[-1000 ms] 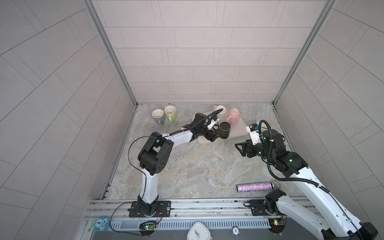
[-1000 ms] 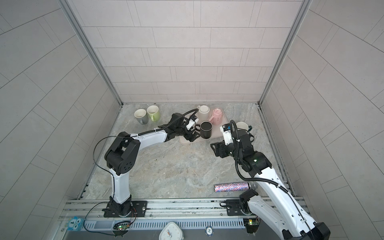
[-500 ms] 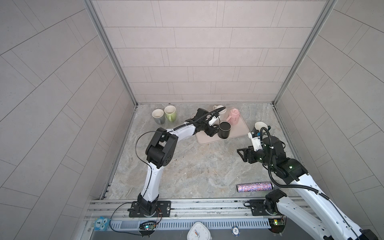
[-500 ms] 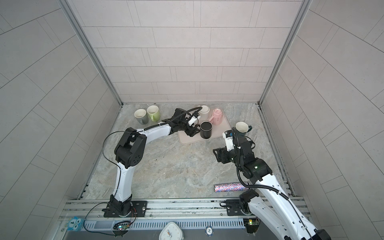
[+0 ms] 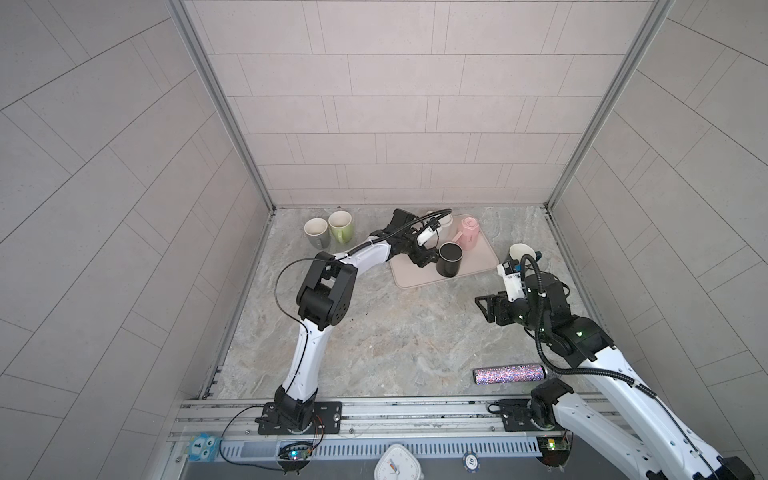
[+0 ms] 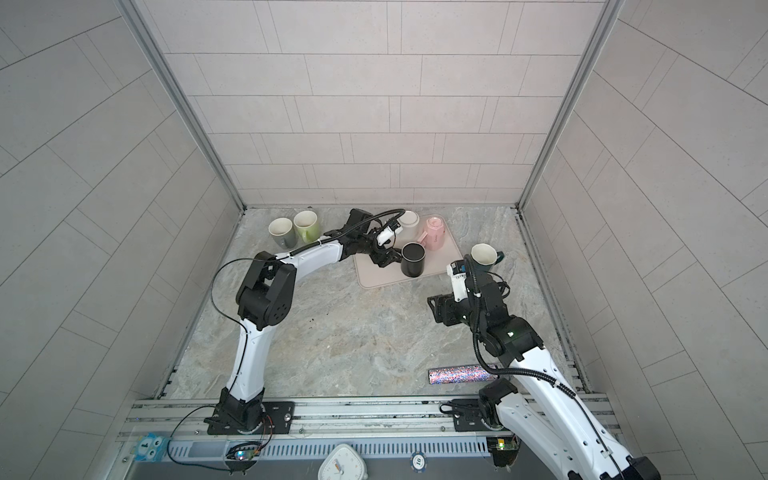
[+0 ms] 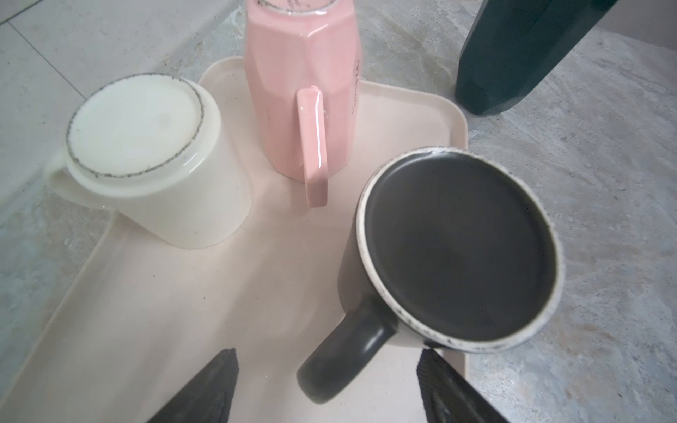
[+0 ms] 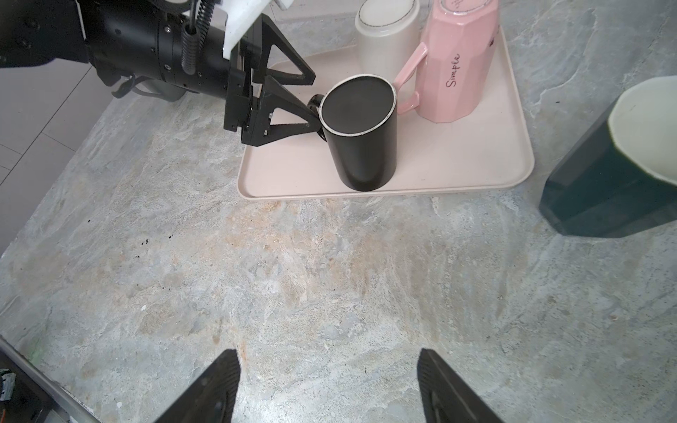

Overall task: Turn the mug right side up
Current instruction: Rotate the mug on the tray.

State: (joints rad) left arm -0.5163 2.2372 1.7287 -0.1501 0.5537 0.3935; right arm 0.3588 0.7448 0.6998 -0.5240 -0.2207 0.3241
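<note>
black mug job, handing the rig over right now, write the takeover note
Left gripper: open, straddling the handle of the matte black ceramic mug, not closed.
Right gripper: open, empty, above the grey stone table.
Black mug, white ceramic mug and pink faceted mug: upside down on the beige plastic tray.
Done: approach only; nothing flipped on the tray.
Left: close on the handle, lift, turn upright, set down.
</note>
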